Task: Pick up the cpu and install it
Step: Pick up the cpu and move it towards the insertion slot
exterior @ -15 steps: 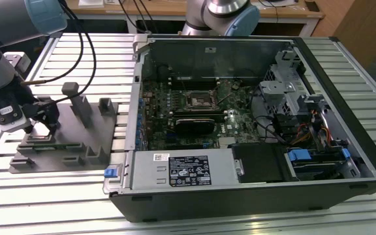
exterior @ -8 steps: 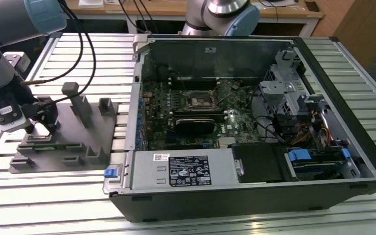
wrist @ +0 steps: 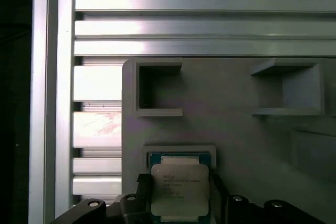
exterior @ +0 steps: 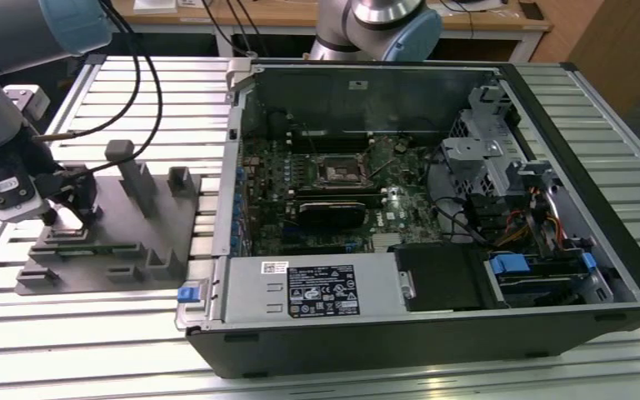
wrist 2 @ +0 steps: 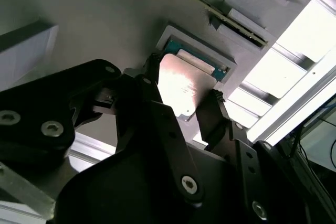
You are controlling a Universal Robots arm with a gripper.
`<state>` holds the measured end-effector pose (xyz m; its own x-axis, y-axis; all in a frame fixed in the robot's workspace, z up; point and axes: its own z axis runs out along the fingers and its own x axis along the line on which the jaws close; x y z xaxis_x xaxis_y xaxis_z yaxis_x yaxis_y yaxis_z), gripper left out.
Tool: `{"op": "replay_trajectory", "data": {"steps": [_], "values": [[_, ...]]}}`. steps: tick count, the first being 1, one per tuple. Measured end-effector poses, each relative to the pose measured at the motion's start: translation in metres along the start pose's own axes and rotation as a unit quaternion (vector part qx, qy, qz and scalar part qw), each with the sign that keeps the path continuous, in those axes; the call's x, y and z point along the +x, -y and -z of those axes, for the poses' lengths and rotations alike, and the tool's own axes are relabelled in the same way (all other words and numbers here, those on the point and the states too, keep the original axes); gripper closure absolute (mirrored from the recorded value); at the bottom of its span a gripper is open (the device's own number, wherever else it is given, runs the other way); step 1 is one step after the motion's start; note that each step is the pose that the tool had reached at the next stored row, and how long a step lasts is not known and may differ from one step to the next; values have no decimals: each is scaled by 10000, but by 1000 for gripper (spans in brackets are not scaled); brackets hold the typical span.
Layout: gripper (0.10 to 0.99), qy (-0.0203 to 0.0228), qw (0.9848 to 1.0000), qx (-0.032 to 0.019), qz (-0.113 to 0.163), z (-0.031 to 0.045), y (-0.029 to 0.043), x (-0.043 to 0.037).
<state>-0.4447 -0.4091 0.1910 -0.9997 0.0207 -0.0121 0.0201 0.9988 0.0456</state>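
Note:
The cpu (wrist: 180,184), a thin square chip with a shiny silver top and a green edge, lies at a shallow recess of the grey fixture plate (exterior: 131,237) on the exterior view's left. My gripper (exterior: 64,218) is down over that plate. In both wrist views its black fingers (wrist 2: 216,109) stand against two opposite sides of the cpu (wrist 2: 184,85), so my gripper (wrist 2: 184,92) is shut on it. I cannot tell whether the chip is lifted clear of the recess. The motherboard socket (exterior: 342,171), dark with a metal frame, lies inside the open computer case (exterior: 587,208).
The fixture plate carries several upright grey posts (exterior: 137,179) and pockets (wrist: 157,87) near the gripper. A black heatsink-like block (exterior: 332,212) sits just below the socket. The case wall (exterior: 231,167) rises between plate and motherboard. A second arm's base (exterior: 382,29) stands behind the case.

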Motion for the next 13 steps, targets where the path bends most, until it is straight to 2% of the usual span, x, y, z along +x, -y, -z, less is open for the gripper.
{"op": "replay_trajectory", "data": {"steps": [10, 13], "values": [[553, -1, 10000, -36, 0, 193, -8, -2], [553, -1, 10000, -48, 0, 228, -10, -3]]}}
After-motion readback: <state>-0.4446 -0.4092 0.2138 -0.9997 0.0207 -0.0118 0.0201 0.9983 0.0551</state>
